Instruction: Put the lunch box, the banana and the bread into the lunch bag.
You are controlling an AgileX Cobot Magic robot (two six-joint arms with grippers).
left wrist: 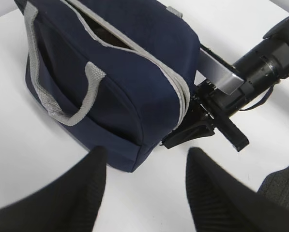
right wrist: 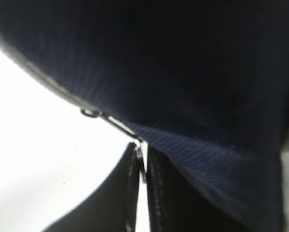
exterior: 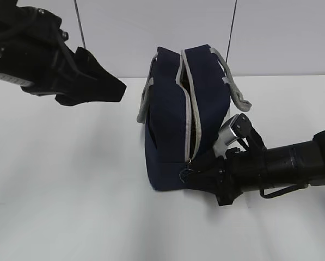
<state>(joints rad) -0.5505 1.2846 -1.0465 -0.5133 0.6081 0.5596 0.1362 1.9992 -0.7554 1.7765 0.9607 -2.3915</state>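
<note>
Working the zipper, by the look of it: the lunch bag (exterior: 176, 117) stands on the white worktop (exterior: 69, 179), centre of the scene, zipper trim facing us and parted along nearly its whole length. Lunch box, banana and bread aren't visible in any view, so I can't say whether they're inside or out of shot. My read is that this is a zipper step, not loading.

Right arm lies low and nearly flat along the worktop, reaching in from the right to the bag's lower front corner. Right pincer (exterior: 197, 168) is closed, clamped on the zipper pull (right wrist: 113, 123): the wrist view shows the thin metal tab running into the pinched fingertips.

Left arm hangs high at the left, well apart from the bag, angled down toward it. Left pincer (left wrist: 146, 193) is parted and holds nothing.

Next move probably calls for a steady pull along the zipper track, grip kept tight on that small tab. The bag may slide or tip; the left pincer could brace it.
</note>
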